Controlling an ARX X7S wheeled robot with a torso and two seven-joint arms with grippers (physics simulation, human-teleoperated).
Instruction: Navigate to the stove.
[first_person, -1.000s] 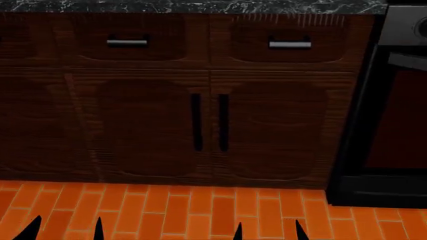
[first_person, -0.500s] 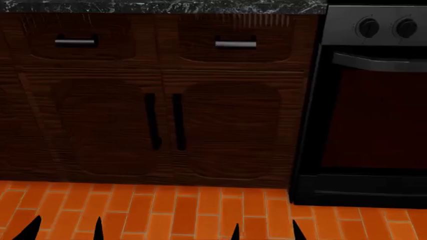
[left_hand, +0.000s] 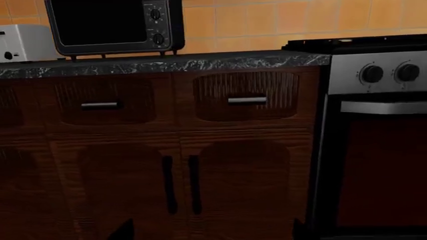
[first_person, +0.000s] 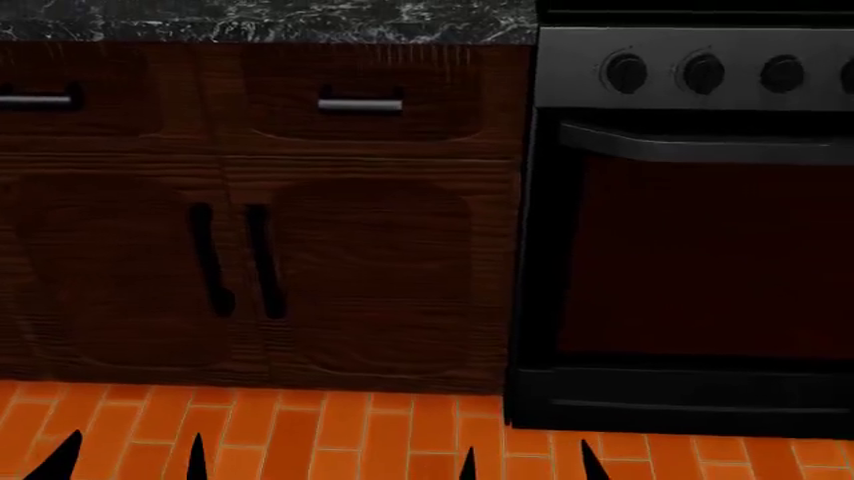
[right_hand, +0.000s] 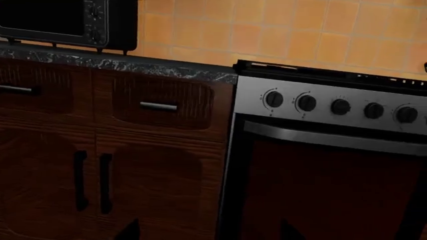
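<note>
The stove (first_person: 694, 250) fills the right part of the head view: a grey panel with round black knobs (first_person: 625, 72), a bar handle (first_person: 707, 145), a dark reddish oven window and a bottom drawer. It also shows in the left wrist view as the stove (left_hand: 380, 165) and in the right wrist view as the stove (right_hand: 327, 175). My left gripper (first_person: 130, 460) and right gripper (first_person: 531, 462) peek in at the lower edge, both open and holding nothing. The right one hangs in front of the stove's left edge. Only dark fingertips of the left gripper (left_hand: 212, 232) and the right gripper (right_hand: 208, 232) show in the wrist views.
Dark wood cabinets (first_person: 267, 250) with bar handles stand left of the stove under a dark marble countertop (first_person: 267, 20). A black toaster oven (left_hand: 113, 25) and a white toaster (left_hand: 23, 42) sit on the counter. Orange brick floor (first_person: 334, 430) lies between me and the units.
The head view has slid to the right: the stove, a sliver at the right edge a second ago, now takes up over a third of the view, and the cabinets have shifted left.
</note>
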